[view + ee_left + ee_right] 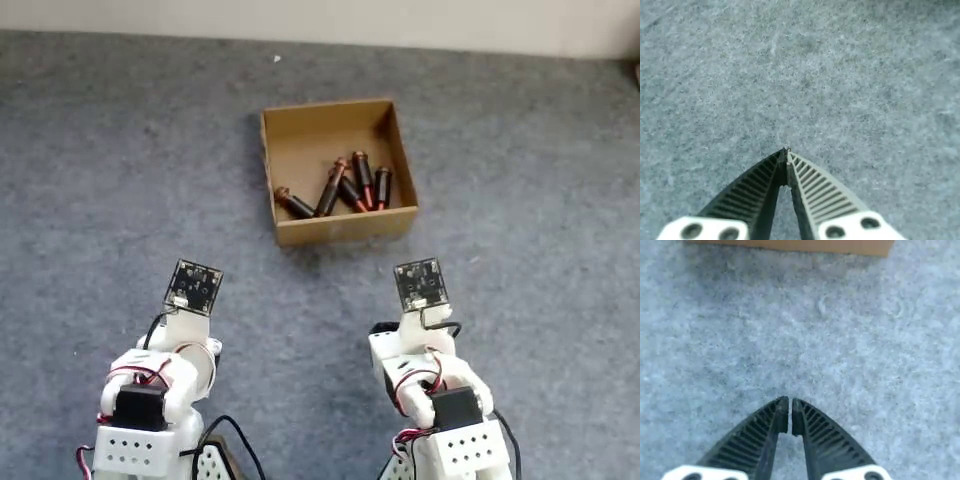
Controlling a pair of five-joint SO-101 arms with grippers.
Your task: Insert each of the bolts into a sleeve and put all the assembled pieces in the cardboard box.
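A: Where are the bolts?
B: Sleeved bolts [340, 187] lie inside the box [300, 140], by its near wall.
A: And the grippers?
B: Left gripper [786, 152] and right gripper [790, 407] have their fingers together, empty, over the carpet [100, 180] on the arms' side of the box.

No legible text or markings.

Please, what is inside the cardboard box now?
About five assembled pieces lie in the cardboard box, some crossing each other. Its near wall hides the floor strip just behind it.
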